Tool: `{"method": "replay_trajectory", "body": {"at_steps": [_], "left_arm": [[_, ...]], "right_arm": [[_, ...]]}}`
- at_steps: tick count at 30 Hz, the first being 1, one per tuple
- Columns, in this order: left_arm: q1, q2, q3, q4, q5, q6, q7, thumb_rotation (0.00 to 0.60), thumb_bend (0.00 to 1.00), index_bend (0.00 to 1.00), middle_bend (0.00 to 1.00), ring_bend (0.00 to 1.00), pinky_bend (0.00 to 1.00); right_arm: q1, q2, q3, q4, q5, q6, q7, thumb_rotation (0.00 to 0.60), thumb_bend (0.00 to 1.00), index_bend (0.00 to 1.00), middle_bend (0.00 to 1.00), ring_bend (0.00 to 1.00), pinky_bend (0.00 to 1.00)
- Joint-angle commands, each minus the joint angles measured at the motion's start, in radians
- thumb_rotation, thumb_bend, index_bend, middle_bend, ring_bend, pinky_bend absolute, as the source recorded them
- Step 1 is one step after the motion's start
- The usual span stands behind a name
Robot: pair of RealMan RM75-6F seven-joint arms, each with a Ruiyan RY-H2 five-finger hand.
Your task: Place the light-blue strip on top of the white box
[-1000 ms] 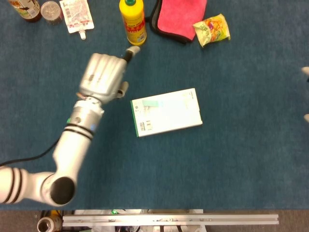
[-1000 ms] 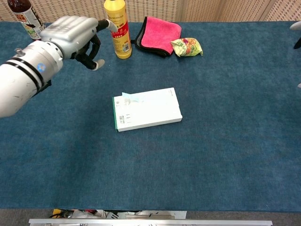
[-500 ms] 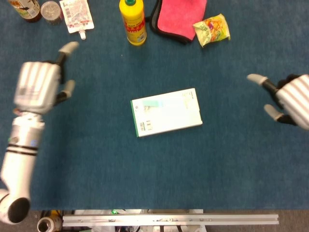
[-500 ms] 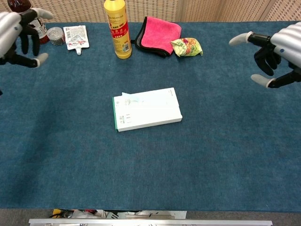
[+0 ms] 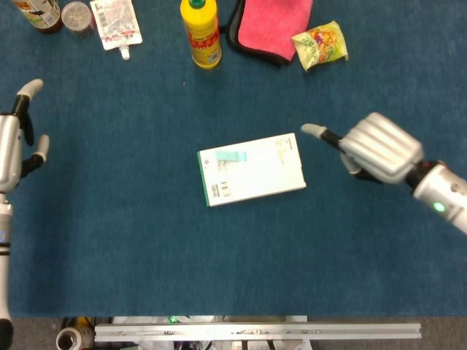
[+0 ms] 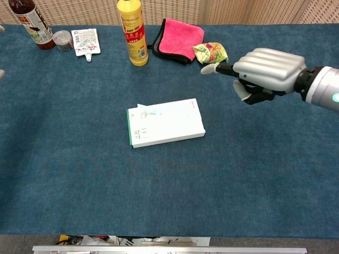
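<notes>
- At the centre of the table (image 5: 146,240), the white box (image 5: 255,173) lies flat, its long axis running left to right with a slight tilt.
- On the box's top face, near the left end, the light-blue strip (image 5: 231,156) sticks up, its long axis roughly parallel to that of the box. In the chest view the strip (image 6: 150,110) shows at the far left corner of the box (image 6: 167,126), one end reaching the box edge.
- To the right of the box, the right robot hand (image 5: 376,149) hovers near the box's right end, one finger extended toward it and the others curled in. It holds nothing. The chest view shows the same robot hand (image 6: 262,71) apart from the box and raised above the table.
- At the left edge of the head view, the left robot hand (image 5: 16,146) stands well apart from the box, fingers spread, holding nothing.
- Judgement: the right robot hand is the nearer to the box, but the strip lies at the box's opposite end, to that hand's left.
- Judgement: the strip already rests on the box, but it was there earlier too, and the right hand has not yet touched it; that hand appears to be approaching it.
</notes>
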Motion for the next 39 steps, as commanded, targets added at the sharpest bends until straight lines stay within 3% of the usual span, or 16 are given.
{"method": "replay_trajectory", "body": {"at_steps": [1, 10, 13, 19, 27, 39], "left_arm": [[0.016, 0.012, -0.003, -0.016, 0.020, -0.003, -0.004, 0.600, 0.32, 0.18, 0.69, 0.70, 0.90], [0.051, 0.030, -0.021, -0.044, 0.060, -0.028, -0.016, 0.600, 0.32, 0.19, 0.71, 0.72, 0.91], [0.062, 0.032, -0.033, -0.048, 0.062, -0.029, -0.015, 0.600, 0.32, 0.19, 0.71, 0.72, 0.91], [0.084, 0.032, -0.048, -0.043, 0.067, -0.041, -0.032, 0.600, 0.32, 0.19, 0.71, 0.72, 0.91], [0.100, 0.038, -0.069, -0.043, 0.079, -0.063, -0.046, 0.600, 0.32, 0.19, 0.71, 0.72, 0.91], [0.122, 0.043, -0.094, -0.033, 0.087, -0.092, -0.078, 0.600, 0.32, 0.20, 0.70, 0.72, 0.91]], "right_arm": [[0.081, -0.041, 0.028, 0.017, 0.095, -0.101, -0.052, 0.600, 1.00, 0.10, 1.00, 1.00, 1.00], [0.215, -0.138, 0.059, 0.082, 0.306, -0.207, -0.175, 0.599, 1.00, 0.18, 1.00, 1.00, 1.00], [0.267, -0.158, 0.054, 0.099, 0.364, -0.235, -0.225, 0.568, 1.00, 0.20, 1.00, 1.00, 1.00], [0.354, -0.193, 0.025, 0.107, 0.459, -0.261, -0.292, 0.497, 1.00, 0.37, 1.00, 1.00, 1.00], [0.413, -0.260, -0.026, 0.142, 0.530, -0.226, -0.338, 0.493, 1.00, 0.38, 1.00, 1.00, 1.00], [0.455, -0.348, -0.039, 0.225, 0.550, -0.179, -0.325, 0.493, 1.00, 0.38, 1.00, 1.00, 1.00]]}}
